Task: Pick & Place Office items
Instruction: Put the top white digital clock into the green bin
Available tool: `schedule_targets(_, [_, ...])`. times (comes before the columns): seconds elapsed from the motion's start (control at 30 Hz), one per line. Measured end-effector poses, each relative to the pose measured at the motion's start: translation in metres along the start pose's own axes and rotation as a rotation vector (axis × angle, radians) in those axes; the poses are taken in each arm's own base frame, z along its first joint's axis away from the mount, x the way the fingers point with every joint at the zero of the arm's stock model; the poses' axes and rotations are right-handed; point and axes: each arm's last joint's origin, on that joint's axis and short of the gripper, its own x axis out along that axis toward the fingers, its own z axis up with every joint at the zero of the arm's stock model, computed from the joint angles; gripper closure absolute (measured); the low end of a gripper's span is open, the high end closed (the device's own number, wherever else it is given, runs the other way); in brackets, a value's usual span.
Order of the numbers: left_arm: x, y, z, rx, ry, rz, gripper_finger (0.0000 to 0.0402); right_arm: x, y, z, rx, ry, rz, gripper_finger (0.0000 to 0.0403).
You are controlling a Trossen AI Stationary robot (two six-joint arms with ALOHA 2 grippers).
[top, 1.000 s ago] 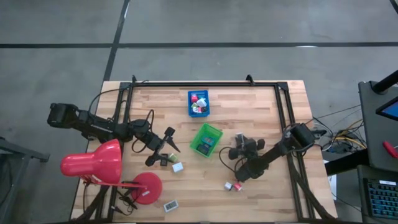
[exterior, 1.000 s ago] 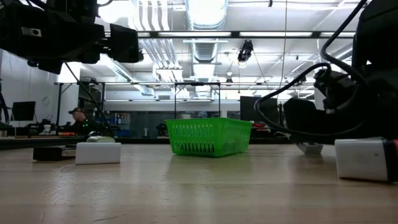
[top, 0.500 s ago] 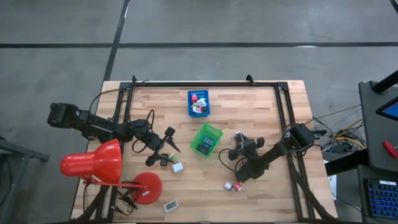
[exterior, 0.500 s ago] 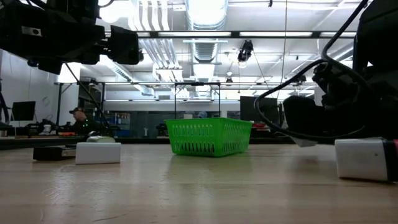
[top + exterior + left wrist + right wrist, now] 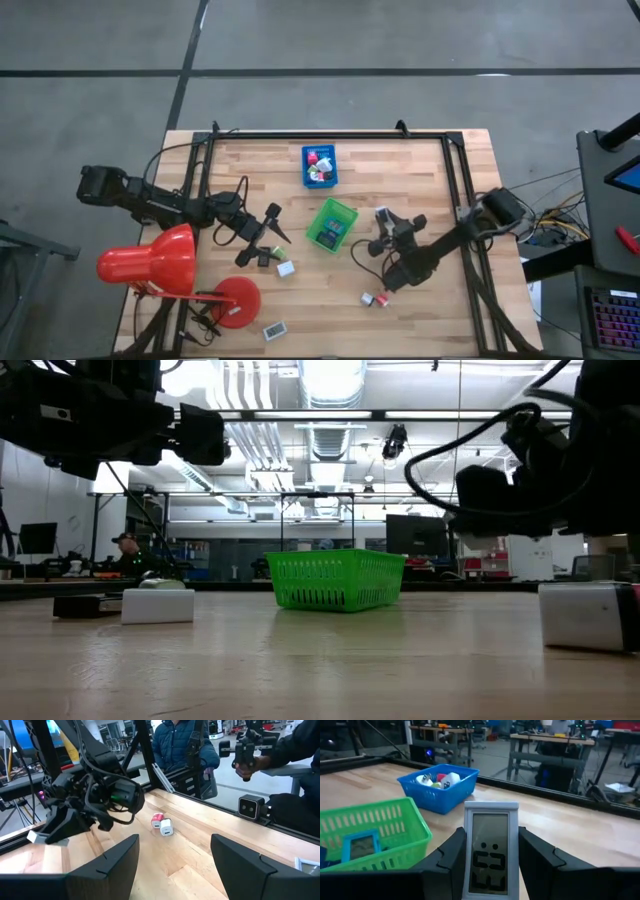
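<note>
My right gripper [image 5: 383,220] hovers just right of the green tray [image 5: 331,224], shut on a small white digital display [image 5: 490,851]. My left gripper [image 5: 278,227] stands open left of that tray, nothing between its fingers [image 5: 120,862]. A white piece [image 5: 285,268] and a dark piece [image 5: 265,258] lie on the table below it. A red and a white cube [image 5: 375,299] sit side by side near the right arm. Another white display [image 5: 273,329] lies by the near edge. The blue tray [image 5: 319,166] holds several small pieces. My right gripper pinches the display by its two long side edges [image 5: 468,855] between its two fingers [image 5: 451,857]. The fingers lie about level and come from the table's near side. The display stands upright between them, screen toward the wrist camera, lifted clear of the table.
A big red desk lamp [image 5: 150,262] stands at the near left, its round base [image 5: 235,303] beside the loose pieces. A black frame [image 5: 330,135] runs along the table's far edge and sides. A person in a blue jacket [image 5: 182,745] sits beyond the table.
My right gripper has risen off the table with the display, which now hangs clear of the wood, and its wrist has rolled. It has also gone a little toward the far edge. The left arm has kept still.
</note>
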Motion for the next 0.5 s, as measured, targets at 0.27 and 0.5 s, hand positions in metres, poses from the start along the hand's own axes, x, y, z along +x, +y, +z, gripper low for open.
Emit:
schedule_targets(0.27, [0.000, 0.000, 0.000, 0.000, 0.000, 0.000, 0.0152, -0.010, -0.001, 0.000, -0.019, -0.037, 0.048, 0.0268])
schedule_targets(0.5, [0.000, 0.000, 0.000, 0.004, 0.001, 0.004, 0.0152, -0.034, 0.003, 0.007, 0.003, -0.099, 0.160, 0.0268])
